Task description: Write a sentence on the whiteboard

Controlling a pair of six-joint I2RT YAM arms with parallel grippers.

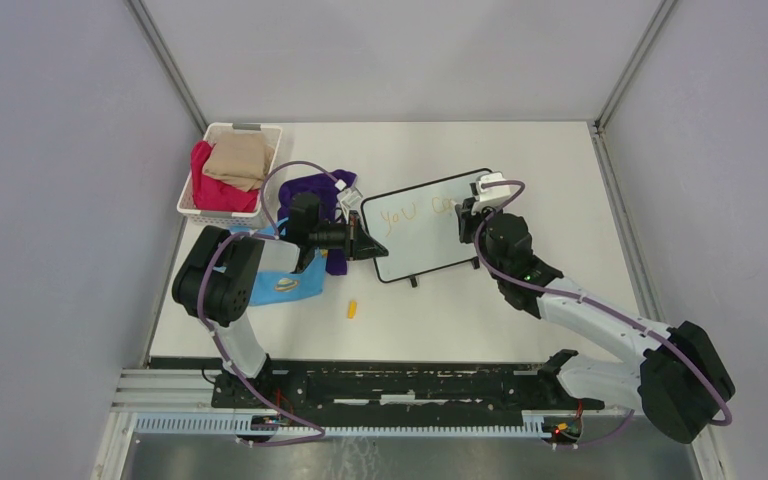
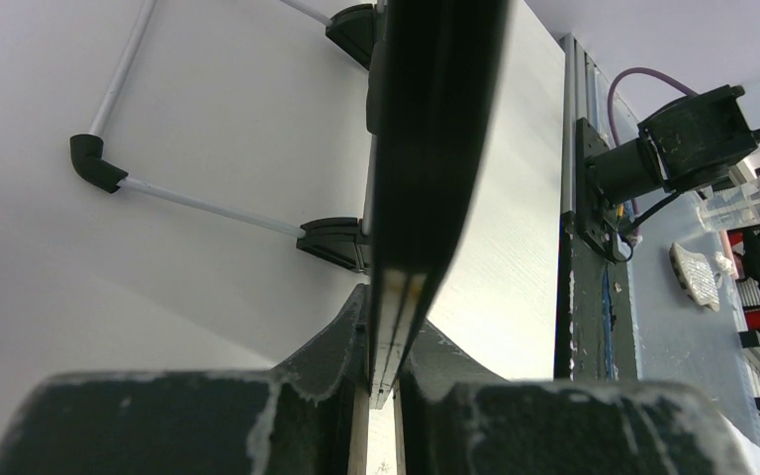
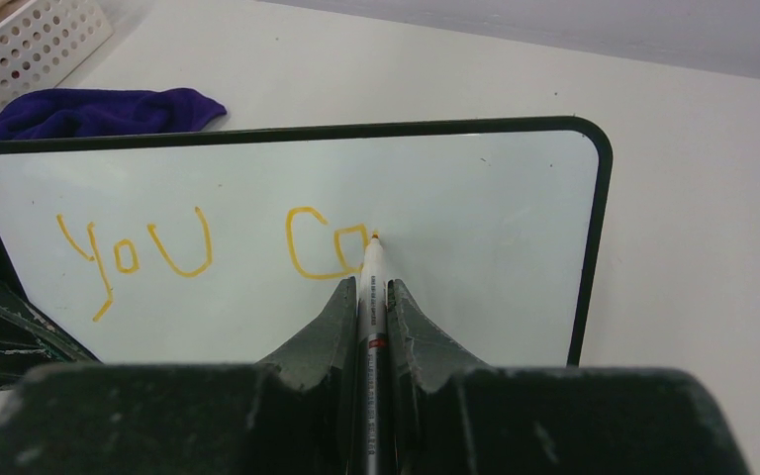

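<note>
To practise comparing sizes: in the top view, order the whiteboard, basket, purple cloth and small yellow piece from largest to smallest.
1. whiteboard, only just first
2. basket, nearly as large
3. purple cloth, partly hidden
4. yellow piece, clearly smallest

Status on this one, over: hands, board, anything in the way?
Both shut: left hand on whiteboard edge, right hand on marker, tip touching board. Written sentence stops at "you c" plus a partial letter. Behind it, purple cloth, not blocking.
</note>
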